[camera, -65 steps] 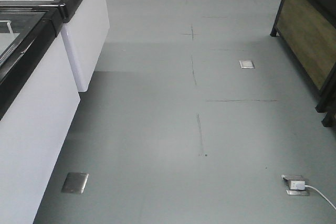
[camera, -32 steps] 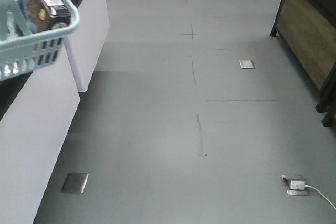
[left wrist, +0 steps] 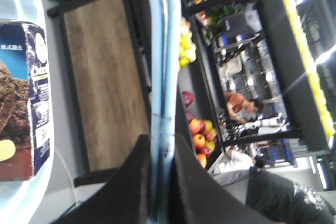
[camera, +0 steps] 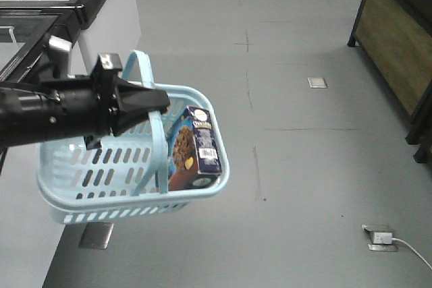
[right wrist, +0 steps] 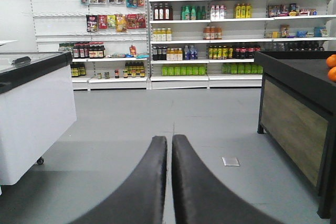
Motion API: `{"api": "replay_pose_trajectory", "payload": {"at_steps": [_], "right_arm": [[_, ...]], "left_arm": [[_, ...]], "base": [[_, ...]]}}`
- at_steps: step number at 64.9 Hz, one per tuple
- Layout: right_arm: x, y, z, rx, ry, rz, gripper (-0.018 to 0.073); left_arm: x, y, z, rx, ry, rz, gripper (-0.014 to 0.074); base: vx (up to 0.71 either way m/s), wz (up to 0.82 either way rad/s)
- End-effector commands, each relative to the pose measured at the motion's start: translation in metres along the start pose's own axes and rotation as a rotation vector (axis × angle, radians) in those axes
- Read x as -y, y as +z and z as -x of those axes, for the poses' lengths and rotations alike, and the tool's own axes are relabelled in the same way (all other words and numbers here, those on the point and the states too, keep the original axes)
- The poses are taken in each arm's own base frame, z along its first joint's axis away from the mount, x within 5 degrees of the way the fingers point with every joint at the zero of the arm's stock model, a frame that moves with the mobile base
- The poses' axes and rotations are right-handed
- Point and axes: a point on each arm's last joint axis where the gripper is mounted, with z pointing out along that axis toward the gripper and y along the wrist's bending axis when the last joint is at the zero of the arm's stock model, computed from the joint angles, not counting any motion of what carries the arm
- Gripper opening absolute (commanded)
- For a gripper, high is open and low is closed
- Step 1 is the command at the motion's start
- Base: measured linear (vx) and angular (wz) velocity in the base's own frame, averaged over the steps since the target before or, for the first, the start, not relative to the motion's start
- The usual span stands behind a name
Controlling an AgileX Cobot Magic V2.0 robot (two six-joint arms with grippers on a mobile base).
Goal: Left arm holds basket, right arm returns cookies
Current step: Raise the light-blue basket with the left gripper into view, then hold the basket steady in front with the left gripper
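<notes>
My left pincer [camera: 163, 102] clamped on handle [left wrist: 159, 66]: basket [camera: 67, 197] hangs above floor [camera: 310, 173], cookies [camera: 197, 148] upright, reachable. My right pincer [right wrist: 169, 148] closed, empty, free for pick.

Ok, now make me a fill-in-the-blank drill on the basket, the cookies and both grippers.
The left gripper is shut on a hoop ___ of the basket.
The cookies stand ___ the basket.
The right gripper is shut and holds ___.
Missing words: handle; inside; nothing.
</notes>
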Motion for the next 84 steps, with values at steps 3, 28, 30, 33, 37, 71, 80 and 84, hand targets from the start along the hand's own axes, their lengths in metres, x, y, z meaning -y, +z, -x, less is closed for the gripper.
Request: {"api": "replay_pose_trajectory", "payload": {"at_steps": [3,28,30,33,37,71,80,84], "right_arm": [[0.000,-0.001,0.002,0.071,-0.014,0.004,-0.0011],[0.000,-0.001,0.002,0.072,-0.014,0.004,-0.0011],[0.000,-0.001,0.002,0.072,-0.014,0.004,-0.0011],[0.000,-0.001,0.002,0.072,-0.014,0.004,-0.0011],[0.000,-0.001,0.002,0.072,-0.014,0.004,-0.0011],[0.000,-0.001,0.002,0.071,-0.014,0.004,-0.0011],[0.000,-0.001,0.002,0.071,-0.014,0.004,-0.0011],[0.000,-0.001,0.002,0.070,-0.014,0.004,-0.0011]], "left_arm": [[0.028,0.005,-0.016,0.012,0.022,-0.114,-0.0006],[0.047,0.038,-0.073,-0.143,0.080,-0.113,-0.0006],[0.048,0.040,-0.076,-0.152,0.083,-0.113,-0.0006],[0.050,0.042,-0.081,-0.163,0.087,-0.113,-0.0006],[0.052,0.044,-0.086,-0.179,0.089,-0.115,-0.0006],[0.054,0.049,-0.101,-0.205,0.093,-0.099,-0.0006],[0.053,0.049,-0.102,-0.207,0.090,-0.097,-0.0006],[0.053,0.049,-0.102,-0.207,0.090,-0.097,-0.0006]], "base": [[0.00,0.00],[0.00,0.00],[0.00,0.00],[0.00,0.00],[0.00,0.00],[0.00,0.00],[0.00,0.00],[0.00,0.00]]}}
